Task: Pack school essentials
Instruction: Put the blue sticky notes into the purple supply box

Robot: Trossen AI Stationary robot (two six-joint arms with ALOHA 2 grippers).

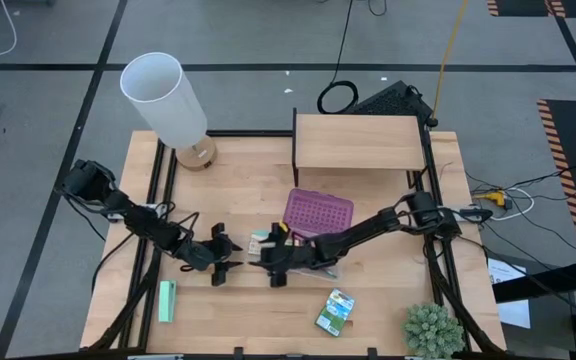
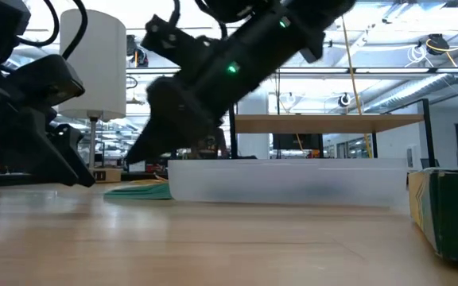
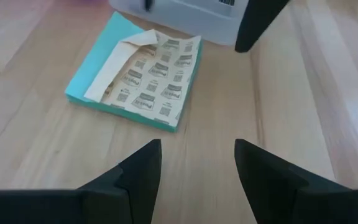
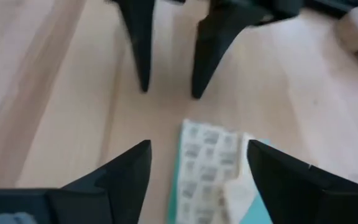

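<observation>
Even, bright overhead light fills the high view, with soft short shadows on the pale wooden counter [image 1: 368,310]. In the low view, ceiling strip lamps glare behind dark, silhouetted arms, and the near green-yellow cardboard box [image 2: 452,214] is blurred. The right wrist view is soft, its edges smeared.

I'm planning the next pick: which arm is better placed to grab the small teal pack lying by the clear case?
Probably right. The right gripper hangs open almost directly over the teal pack, its fingers either side of it. The left gripper, also open, faces the pack from farther back.
</observation>
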